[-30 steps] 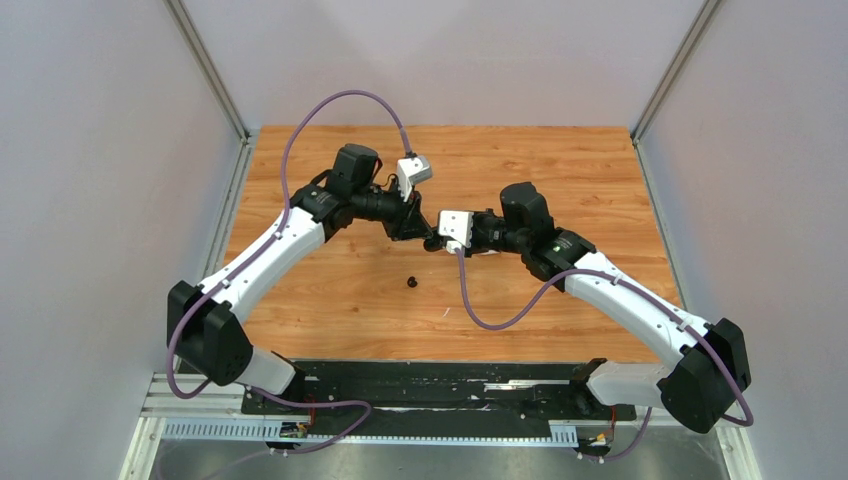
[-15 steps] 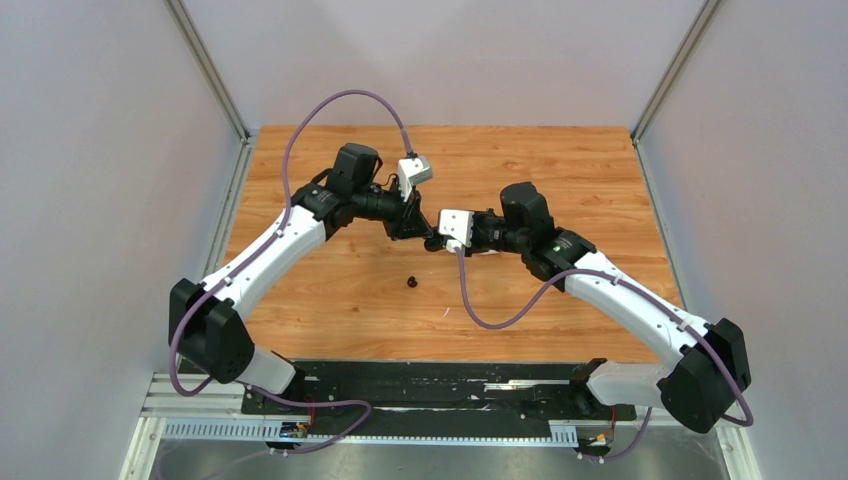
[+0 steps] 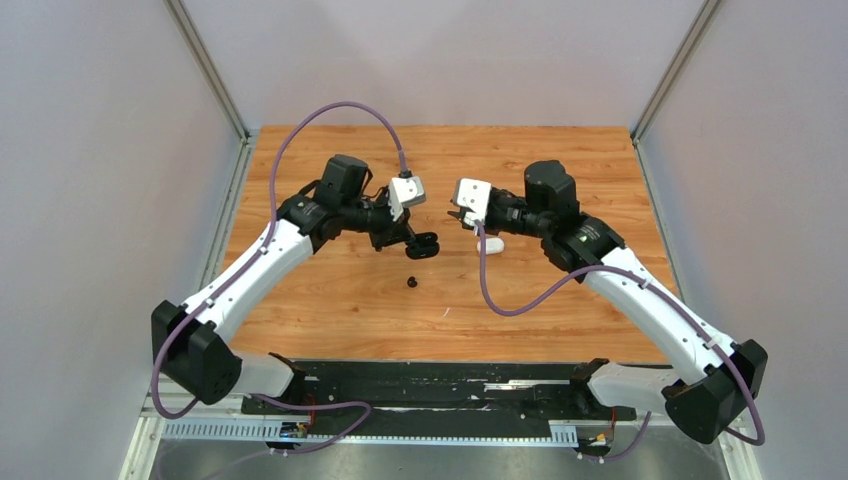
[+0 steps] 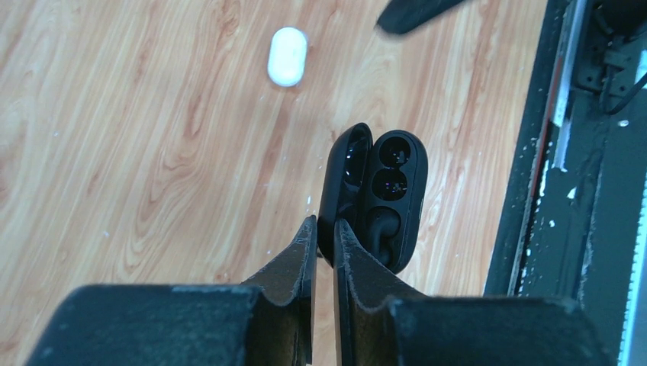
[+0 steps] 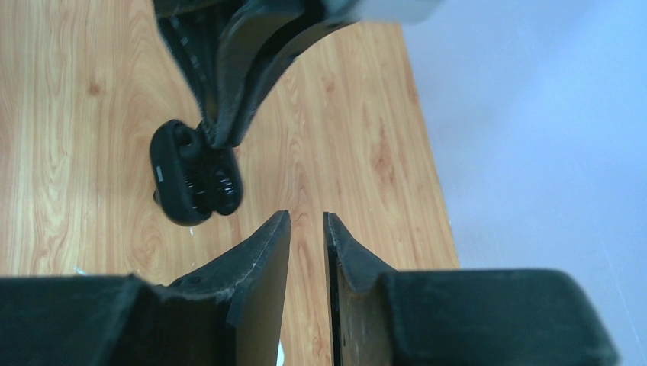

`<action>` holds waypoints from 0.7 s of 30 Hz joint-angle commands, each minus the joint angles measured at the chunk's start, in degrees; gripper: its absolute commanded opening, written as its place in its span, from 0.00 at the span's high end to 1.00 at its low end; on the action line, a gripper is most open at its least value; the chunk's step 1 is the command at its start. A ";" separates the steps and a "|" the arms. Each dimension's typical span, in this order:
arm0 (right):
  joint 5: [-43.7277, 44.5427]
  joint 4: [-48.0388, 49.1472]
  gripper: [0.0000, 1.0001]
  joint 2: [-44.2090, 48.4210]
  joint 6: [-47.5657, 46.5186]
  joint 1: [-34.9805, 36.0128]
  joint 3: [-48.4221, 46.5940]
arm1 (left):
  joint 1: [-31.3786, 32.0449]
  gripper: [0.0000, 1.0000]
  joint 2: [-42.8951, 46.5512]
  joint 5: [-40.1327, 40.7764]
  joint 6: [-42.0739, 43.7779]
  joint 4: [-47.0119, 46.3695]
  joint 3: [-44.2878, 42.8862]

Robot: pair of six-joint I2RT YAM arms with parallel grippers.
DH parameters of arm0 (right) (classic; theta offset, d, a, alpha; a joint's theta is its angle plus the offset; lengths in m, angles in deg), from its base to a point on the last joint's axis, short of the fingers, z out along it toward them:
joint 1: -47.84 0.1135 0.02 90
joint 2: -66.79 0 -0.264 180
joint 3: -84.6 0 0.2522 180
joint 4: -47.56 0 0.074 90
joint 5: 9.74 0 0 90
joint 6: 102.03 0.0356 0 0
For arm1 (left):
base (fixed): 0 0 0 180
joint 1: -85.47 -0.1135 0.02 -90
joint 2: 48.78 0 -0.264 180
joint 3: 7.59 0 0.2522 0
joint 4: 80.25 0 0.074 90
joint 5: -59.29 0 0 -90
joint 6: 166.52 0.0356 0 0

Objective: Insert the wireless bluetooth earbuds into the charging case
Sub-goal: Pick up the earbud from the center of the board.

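Observation:
My left gripper (image 3: 413, 240) is shut on the lid of an open black charging case (image 3: 425, 245) and holds it above the table. In the left wrist view the case (image 4: 391, 191) shows a bud seated in its lower slot, and its upper slot looks empty. My right gripper (image 3: 457, 214) is apart from the case, to its right, with its jaws a narrow gap apart and nothing between them (image 5: 307, 229). One black earbud (image 3: 411, 281) lies on the wood below the case. The white buds are out of view.
A shut white pill-shaped case (image 3: 490, 244) lies on the wooden table (image 3: 330, 300) under the right wrist; it also shows in the left wrist view (image 4: 288, 56). Grey walls stand on both sides and a black rail (image 3: 440, 385) runs along the near edge.
The two grippers were together at the case; now they are apart. The right gripper has drawn back up, empty. The left gripper has moved slightly left with the case.

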 commanded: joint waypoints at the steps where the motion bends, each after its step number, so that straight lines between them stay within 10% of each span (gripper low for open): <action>1: 1.08 -3.93 0.73 1.66 9.01 -0.28 -4.85 | -1.60 1.00 4.55 3.84 1.83 -0.14 3.22; 8: -1.88 -14.89 0.79 -0.03 2.92 -1.71 -0.53 | -6.97 1.00 13.60 5.60 -0.46 1.58 8.56; 21: -12.01 -22.69 0.64 -31.33 -31.02 -2.45 -7.37 | -23.99 1.00 18.53 -1.04 -2.72 11.47 7.71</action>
